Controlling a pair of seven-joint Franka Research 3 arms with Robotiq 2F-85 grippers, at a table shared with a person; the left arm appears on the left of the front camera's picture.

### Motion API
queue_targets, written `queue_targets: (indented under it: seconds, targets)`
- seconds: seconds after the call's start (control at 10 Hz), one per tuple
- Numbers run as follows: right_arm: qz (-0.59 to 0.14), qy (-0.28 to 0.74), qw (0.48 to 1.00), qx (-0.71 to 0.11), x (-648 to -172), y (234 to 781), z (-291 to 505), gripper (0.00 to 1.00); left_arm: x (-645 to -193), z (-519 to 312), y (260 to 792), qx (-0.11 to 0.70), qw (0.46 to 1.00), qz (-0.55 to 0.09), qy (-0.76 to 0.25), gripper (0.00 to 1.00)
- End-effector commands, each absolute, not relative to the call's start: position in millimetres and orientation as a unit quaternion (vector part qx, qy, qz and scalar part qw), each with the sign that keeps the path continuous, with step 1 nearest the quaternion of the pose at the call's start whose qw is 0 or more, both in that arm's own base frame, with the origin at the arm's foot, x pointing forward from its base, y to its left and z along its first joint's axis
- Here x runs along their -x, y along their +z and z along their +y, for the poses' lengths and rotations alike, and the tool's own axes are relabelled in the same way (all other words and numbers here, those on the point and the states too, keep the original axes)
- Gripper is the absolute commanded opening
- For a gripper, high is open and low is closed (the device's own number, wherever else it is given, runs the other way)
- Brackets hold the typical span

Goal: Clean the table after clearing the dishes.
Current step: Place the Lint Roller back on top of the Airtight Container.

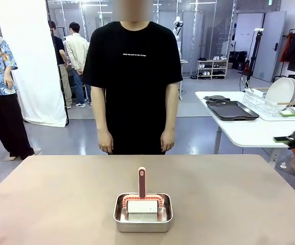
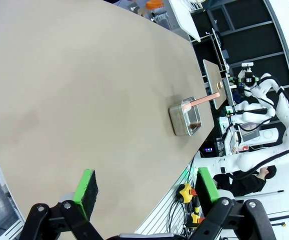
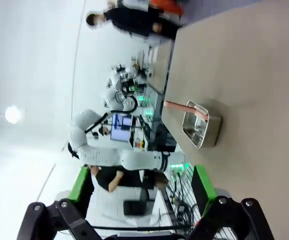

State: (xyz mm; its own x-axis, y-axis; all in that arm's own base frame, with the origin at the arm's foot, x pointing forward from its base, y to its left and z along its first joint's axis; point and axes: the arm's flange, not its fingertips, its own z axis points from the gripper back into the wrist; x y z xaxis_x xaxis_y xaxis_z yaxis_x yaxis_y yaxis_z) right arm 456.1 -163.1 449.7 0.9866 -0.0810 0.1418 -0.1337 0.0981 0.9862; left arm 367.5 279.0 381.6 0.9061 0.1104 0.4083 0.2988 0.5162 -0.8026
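Front view: desk (image 1: pixel 60 199) bare except for a steel pan (image 1: pixel 143 212) near the robot's edge, brush (image 1: pixel 142 190) standing in it, handle pointing at the person. Dishes seemingly cleared; a plate (image 1: pixel 281 93) racked on the white side table (image 1: pixel 249 130). Wiping apparently not yet begun.

Left wrist view: left tool (image 2: pixel 145 192) wide open, holding nothing, above the near desk edge, well apart from pan and brush.

Right wrist view: right tool (image 3: pixel 142 190) likewise spread, empty, off the desk's side, pan farther off.
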Motion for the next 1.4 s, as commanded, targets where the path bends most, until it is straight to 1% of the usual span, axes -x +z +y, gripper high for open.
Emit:
queue_targets:
  seconds: [0.0, 0.1, 0.3, 0.7, 0.8, 0.9, 1.3]
  targets:
    - [-0.116, -0.028, 0.722, -0.681, -426.4, 433.4, -186.2, 1.00, -364.2, 280.1, 382.4, 0.489, 0.844, -0.214, -0.056, 1.00]
    - [-0.131, -0.044, 0.719, -0.681, -411.9, 422.2, -208.0, 1.00, -364.2, 280.1, 382.4, 0.489, 0.844, -0.214, -0.056, 1.00]
    - [-0.133, -0.071, 0.725, -0.672, -394.5, 411.2, -225.9, 1.00, -364.2, 280.1, 382.4, 0.489, 0.844, -0.214, -0.056, 1.00]
    - [-0.120, -0.105, 0.728, -0.667, -394.4, 405.2, -226.4, 1.00, -364.2, 280.1, 382.4, 0.489, 0.844, -0.214, -0.056, 1.00]
    - [-0.092, -0.096, 0.717, -0.684, -398.7, 405.4, -219.8, 1.00, -364.2, 280.1, 382.4, 0.489, 0.844, -0.214, -0.056, 1.00]
    - [-0.128, -0.092, 0.723, -0.673, -395.5, 402.1, -236.0, 1.00, -364.2, 280.1, 382.4, 0.489, 0.844, -0.214, -0.056, 1.00]
    - [-0.128, -0.092, 0.723, -0.673, -395.5, 402.1, -236.0, 1.00, -364.2, 280.1, 382.4, 0.489, 0.844, -0.214, -0.056, 1.00]
